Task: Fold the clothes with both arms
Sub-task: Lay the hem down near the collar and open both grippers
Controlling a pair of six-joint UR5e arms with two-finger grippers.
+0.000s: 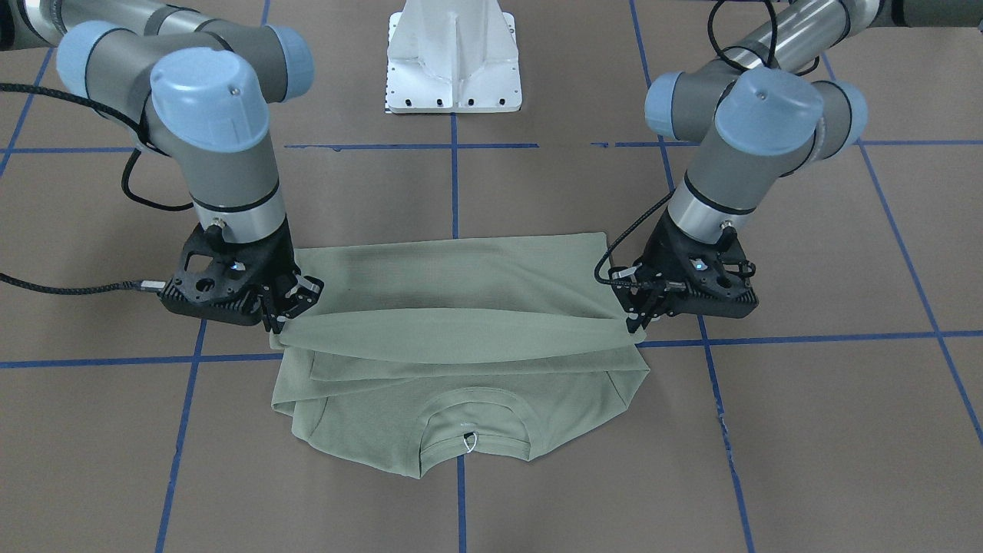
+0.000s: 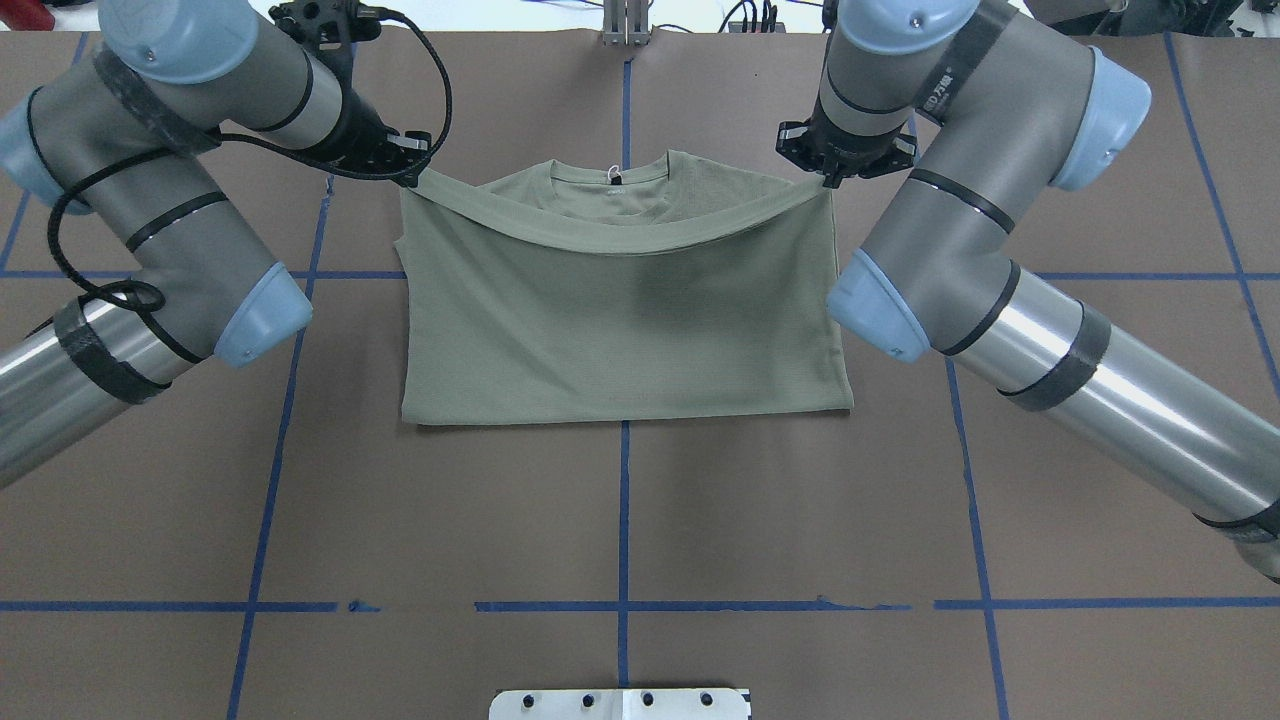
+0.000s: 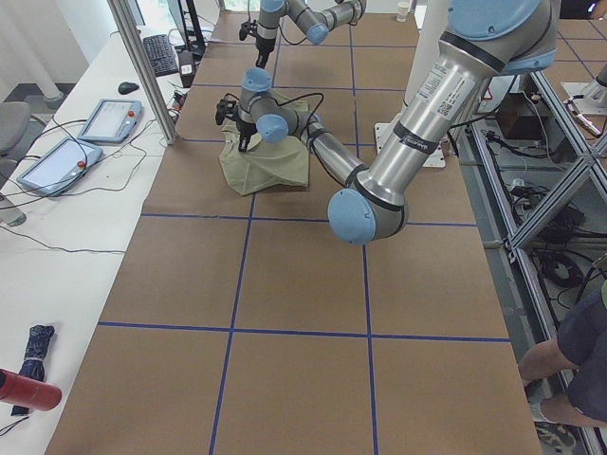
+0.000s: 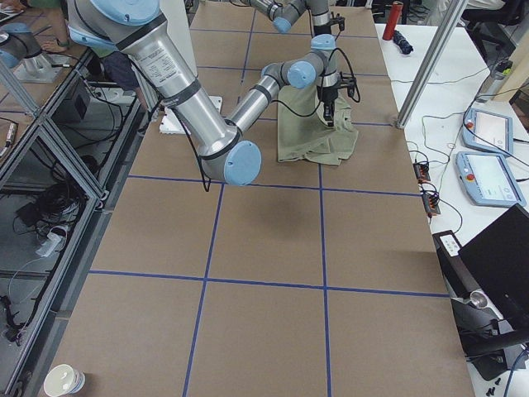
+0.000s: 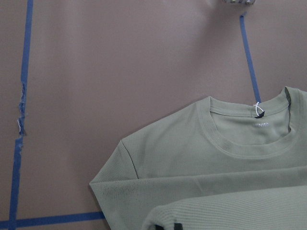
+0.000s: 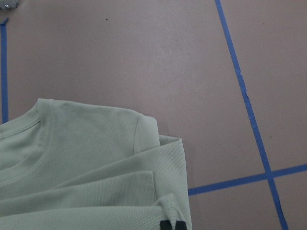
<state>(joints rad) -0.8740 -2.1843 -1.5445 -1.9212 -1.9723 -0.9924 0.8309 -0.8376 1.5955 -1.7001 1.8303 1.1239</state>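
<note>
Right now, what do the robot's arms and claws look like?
The left arm and right arm are silver-grey tubes with light-blue joint caps, black bands and black cables. The left claw and right claw are black and two-fingered.

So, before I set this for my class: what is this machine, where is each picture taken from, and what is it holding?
It is a robot with two silver-grey jointed arms, a left arm and a right arm, each ending in a black two-finger claw. One camera looks down from behind the robot, one faces it across the table, two stand at the table's ends, and one rides on each wrist. On the brown table marked with blue tape lies a pale sage-green knit shirt, doubled over. The left claw and right claw each pinch one end of its lifted edge, holding it stretched between them near the collar.
</note>
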